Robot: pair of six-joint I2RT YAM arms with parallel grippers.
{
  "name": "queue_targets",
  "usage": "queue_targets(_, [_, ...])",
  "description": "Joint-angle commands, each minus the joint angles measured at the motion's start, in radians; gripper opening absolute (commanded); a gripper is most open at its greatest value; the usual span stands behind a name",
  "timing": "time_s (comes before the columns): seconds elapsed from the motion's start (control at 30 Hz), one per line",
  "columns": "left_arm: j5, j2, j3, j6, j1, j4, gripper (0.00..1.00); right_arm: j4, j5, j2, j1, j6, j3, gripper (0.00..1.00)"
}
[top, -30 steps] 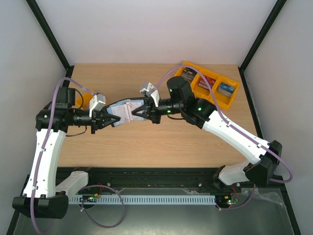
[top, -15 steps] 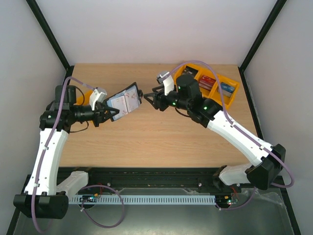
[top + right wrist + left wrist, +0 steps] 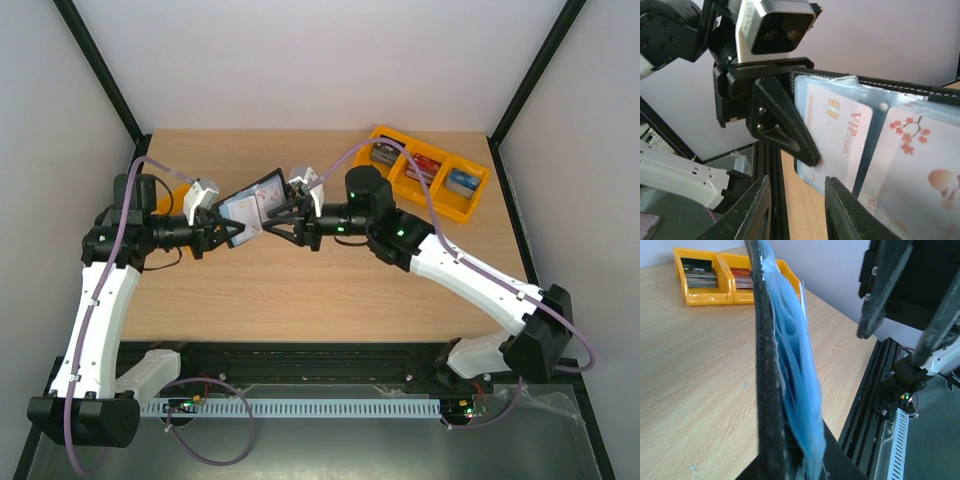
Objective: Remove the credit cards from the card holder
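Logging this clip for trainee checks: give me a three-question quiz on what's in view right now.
1. True or false: the card holder lies flat on the table.
2. Which gripper is clamped on it: A left gripper, B right gripper, C neither?
3. Fill in: the yellow tray has ___ compartments.
Key: 1 false, it is held open in the air; 2 A; 3 three.
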Motion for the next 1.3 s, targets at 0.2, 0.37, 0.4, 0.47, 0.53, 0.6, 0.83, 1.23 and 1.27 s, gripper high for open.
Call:
queue_targets(0.2, [0.083, -0.013, 0.012, 0.067, 0.003, -0.038, 0.02, 0.113, -0.018, 0.118, -0.006, 0.073, 0.064, 0.22])
queue_targets(0.37, [0.099, -0.015, 0.012, 0.08, 0.003, -0.047, 0.02, 0.145, -0.056, 0.142, -0.006, 0.099, 0.069, 0.17])
queue_targets(0.4, [0.1, -0.014, 0.012, 0.082, 0.003, -0.048, 0.02, 0.148, -0.06, 0.145, -0.006, 0.099, 0.069, 0.15])
queue_targets(0.47, [0.1, -0.015, 0.012, 0.086, 0.003, -0.051, 0.02, 0.155, -0.067, 0.152, -0.006, 0.105, 0.071, 0.14])
queue_targets(0.53, [0.104, -0.016, 0.013, 0.096, 0.003, -0.059, 0.02, 0.159, -0.085, 0.155, -0.006, 0.104, 0.079, 0.1])
queue_targets(0.6, [0.106, -0.016, 0.013, 0.099, 0.003, -0.063, 0.02, 0.17, -0.119, 0.154, -0.006, 0.104, 0.079, 0.02])
queue_targets(0.83, [0.115, -0.018, 0.008, 0.104, 0.003, -0.066, 0.02, 0.163, -0.137, 0.125, -0.006, 0.076, 0.054, 0.02])
queue_targets(1.23, [0.119, -0.02, 0.005, 0.106, 0.003, -0.065, 0.04, 0.101, -0.138, 0.102, -0.014, 0.023, 0.054, 0.02])
queue_targets(1.27, [0.119, -0.02, 0.007, 0.11, 0.003, -0.067, 0.02, 0.095, -0.137, 0.104, -0.014, 0.022, 0.058, 0.02])
